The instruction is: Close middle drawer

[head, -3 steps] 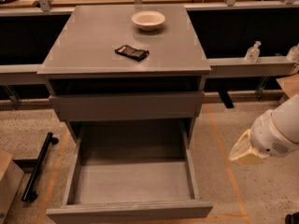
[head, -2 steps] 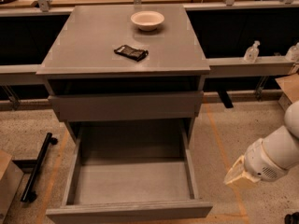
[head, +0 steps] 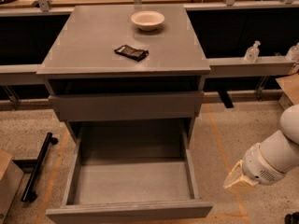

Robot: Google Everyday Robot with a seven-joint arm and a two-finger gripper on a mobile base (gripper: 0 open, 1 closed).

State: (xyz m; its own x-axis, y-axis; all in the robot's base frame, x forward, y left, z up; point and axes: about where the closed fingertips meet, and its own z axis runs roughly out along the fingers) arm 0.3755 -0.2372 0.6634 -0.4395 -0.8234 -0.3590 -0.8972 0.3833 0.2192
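Note:
The middle drawer (head: 133,185) is a deep grey box pulled far out of the grey cabinet (head: 93,55). It is empty, and its flat front panel (head: 131,212) is near the bottom edge of the view. Above it, another grey drawer front (head: 126,105) sits almost flush under a dark gap. My gripper (head: 239,183), a tan tip on the white arm (head: 275,157), hangs low at the right. It is beside the drawer's front right corner and apart from it.
A white bowl (head: 147,20) and a dark packet (head: 131,52) lie on the cabinet top. A black bar (head: 38,164) and a box corner (head: 7,181) are on the floor at the left. Bottles (head: 252,52) stand on a shelf at the right.
My arm and gripper have moved down and a little left, closer to the open drawer's front right corner. The drawer has not moved.

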